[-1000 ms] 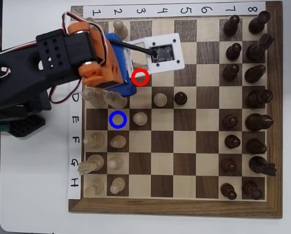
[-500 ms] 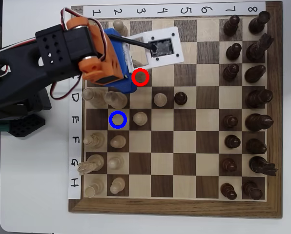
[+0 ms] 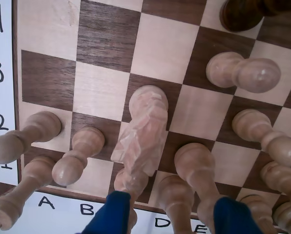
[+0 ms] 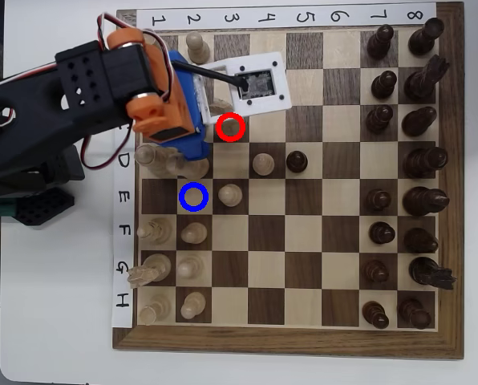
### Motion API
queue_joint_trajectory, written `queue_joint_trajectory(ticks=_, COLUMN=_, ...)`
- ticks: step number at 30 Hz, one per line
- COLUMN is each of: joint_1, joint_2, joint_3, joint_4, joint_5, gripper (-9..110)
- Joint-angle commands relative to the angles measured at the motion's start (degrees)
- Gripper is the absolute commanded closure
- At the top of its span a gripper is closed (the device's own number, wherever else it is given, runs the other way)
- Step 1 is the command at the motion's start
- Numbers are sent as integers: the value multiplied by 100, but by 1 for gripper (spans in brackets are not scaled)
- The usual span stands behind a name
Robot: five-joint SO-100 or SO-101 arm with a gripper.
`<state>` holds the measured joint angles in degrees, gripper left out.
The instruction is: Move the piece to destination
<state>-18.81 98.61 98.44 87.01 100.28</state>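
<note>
Chessboard (image 4: 303, 337) of walnut and pale squares fills the white desk (image 4: 54, 305). Midway across the desk, towards the back, the knight (image 3: 144, 127) stands on the red-ringed dark square (image 4: 232, 127), the blue tool (image 3: 171, 214) open above it, touching nothing. The blue-ringed square (image 4: 193, 196) is bare.

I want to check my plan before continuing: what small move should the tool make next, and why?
Probably ease the tool down over the knight before closing. In the wrist view its blue fingers are open and apart from the knight, which stands ungrasped, with pawns crowding it closely.
</note>
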Motion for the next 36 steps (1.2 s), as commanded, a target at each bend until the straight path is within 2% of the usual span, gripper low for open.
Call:
queue_joint_trajectory(ticks=1, joint_1=-18, joint_2=1143, joint_3=-1274, joint_4=527, joint_5=2812, gripper=78)
queue_joint_trajectory(ticks=17, joint_1=-747, joint_2=62, joint_3=-3111, joint_4=1143, joint_5=3164, gripper=80)
queue_joint_trajectory(ticks=25, joint_1=-905, joint_2=-756, joint_3=-3085, joint_4=1037, joint_5=3146, gripper=82)
queue_joint_trajectory(ticks=36, joint_1=-457, joint_2=-1248, joint_3=-2575, joint_4=483, joint_5=3023, gripper=81)
